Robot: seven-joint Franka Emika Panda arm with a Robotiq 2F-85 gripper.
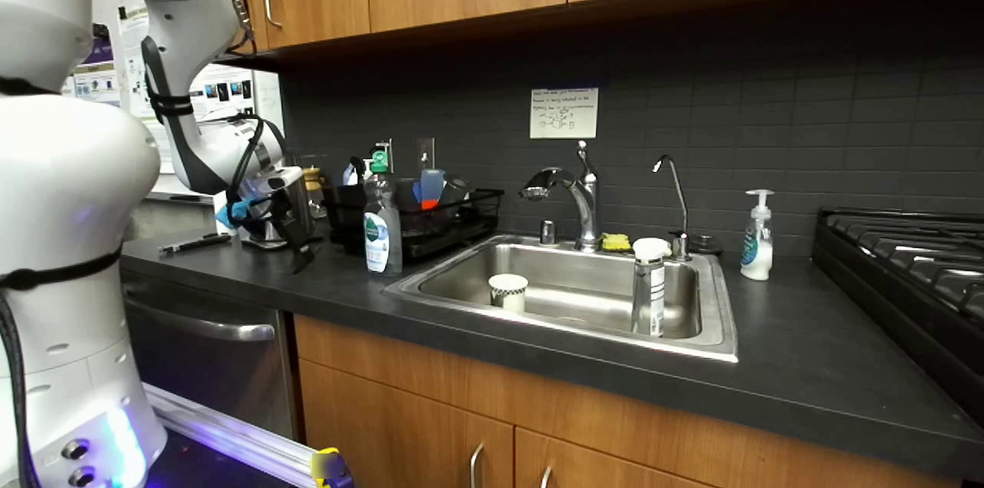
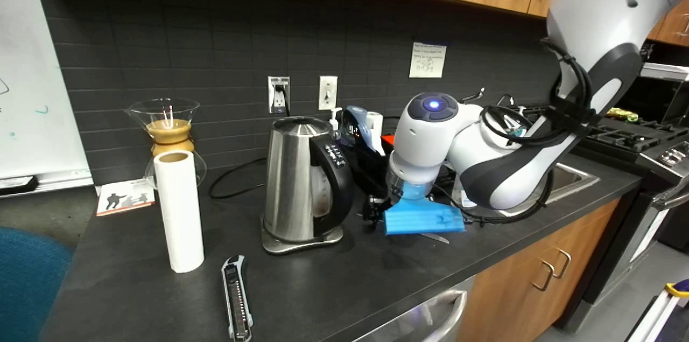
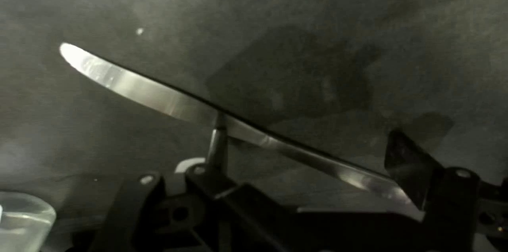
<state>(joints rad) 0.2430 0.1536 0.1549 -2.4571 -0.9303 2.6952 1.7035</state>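
- At the left end of the tabletop (image 2: pixel 323 288), a glass coffee maker (image 2: pixel 171 140) stands near the dark wall (image 2: pixel 226 78), with a white paper roll (image 2: pixel 180 213) upright in front of it.
- Right of the roll lies a box cutter (image 2: pixel 236 299); past it, a steel kettle (image 2: pixel 293 180) stands upright.
- Beside the kettle come the fingers (image 3: pixel 408 164), spread wide apart and gripping nothing; a silver table knife (image 3: pixel 154 95) lies on the tabletop beneath them, its blade at left and its handle at right in the wrist view. Whether they touch it cannot be told.
- Beyond, a dish-soap bottle (image 1: pixel 378 238) stands before a black dish rack (image 1: pixel 442 223).
- Farther along, a cup (image 1: pixel 507 292) and a tall clear bottle (image 1: pixel 648 296) with a white cap stand in the steel sink (image 1: pixel 576 277).
- At the right end, a soap pump (image 1: pixel 757 238) stands near the stove (image 1: pixel 892 303).
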